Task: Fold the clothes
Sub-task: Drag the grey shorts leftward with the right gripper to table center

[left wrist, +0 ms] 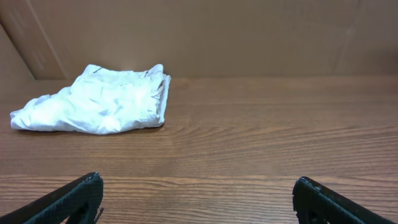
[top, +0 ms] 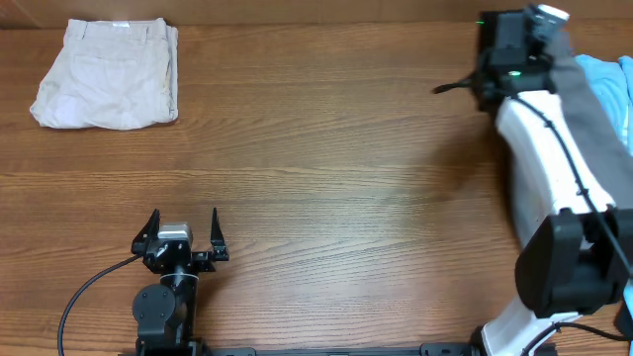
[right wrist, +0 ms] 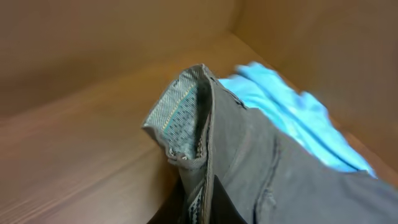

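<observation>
Right wrist view: the right gripper (right wrist: 191,208) has its dark fingers pressed together on the waistband of the grey shorts (right wrist: 267,168), pinching the cloth just below the band's top edge. The band stands upright above the grip, its patterned lining turned outward and one corner folded over. The rest of the shorts spreads away to the right, lying against a crumpled light-blue T-shirt (right wrist: 283,109) that sits beside the wall where the table meets it. From overhead, grey cloth drapes along the right arm at the table's far right edge, with the blue shirt showing at the frame's border beyond it. The left gripper (top: 185,216) rests near the front edge on the left, its jaws spread wide and holding nothing, fingertips pointing toward the back. Bare wood of the table (top: 346,148) stretches between this gripper and the white cloth (top: 109,84), which lies folded in the far left corner, well apart from both arms. A broad span of wood also separates the two arms across the middle.
</observation>
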You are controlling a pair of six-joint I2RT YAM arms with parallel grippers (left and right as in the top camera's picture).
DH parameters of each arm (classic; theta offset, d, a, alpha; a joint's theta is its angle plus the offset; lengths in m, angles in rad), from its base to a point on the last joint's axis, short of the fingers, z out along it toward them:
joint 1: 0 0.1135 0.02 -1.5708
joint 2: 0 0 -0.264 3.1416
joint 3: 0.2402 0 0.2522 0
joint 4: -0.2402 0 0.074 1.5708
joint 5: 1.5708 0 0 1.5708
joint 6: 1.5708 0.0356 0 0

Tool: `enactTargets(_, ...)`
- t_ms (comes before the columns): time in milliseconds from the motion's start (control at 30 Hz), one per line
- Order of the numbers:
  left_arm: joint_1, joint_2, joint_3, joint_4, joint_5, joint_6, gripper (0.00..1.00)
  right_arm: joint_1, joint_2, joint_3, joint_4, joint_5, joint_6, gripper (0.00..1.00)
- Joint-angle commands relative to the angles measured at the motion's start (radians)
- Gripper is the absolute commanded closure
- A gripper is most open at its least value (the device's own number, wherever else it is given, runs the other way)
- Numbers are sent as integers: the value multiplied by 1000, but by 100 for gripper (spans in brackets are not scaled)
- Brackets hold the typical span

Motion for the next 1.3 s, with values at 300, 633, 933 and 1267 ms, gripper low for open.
enactTargets(300,-6,-10,-4,3,-9,19,0,337,5,25,48,-445,125,96)
enactTargets(633,-6,-10,-4,2,-9,19,0,561,159,25,111,-661,279,96)
enactTargets(933,-6,-10,-4,2,-9,19,0,750,175,24,155,-823,333,96)
enactTargets(1267,-6,-10,-4,3,-9,19,0,833,169,26,169,-805,322,75)
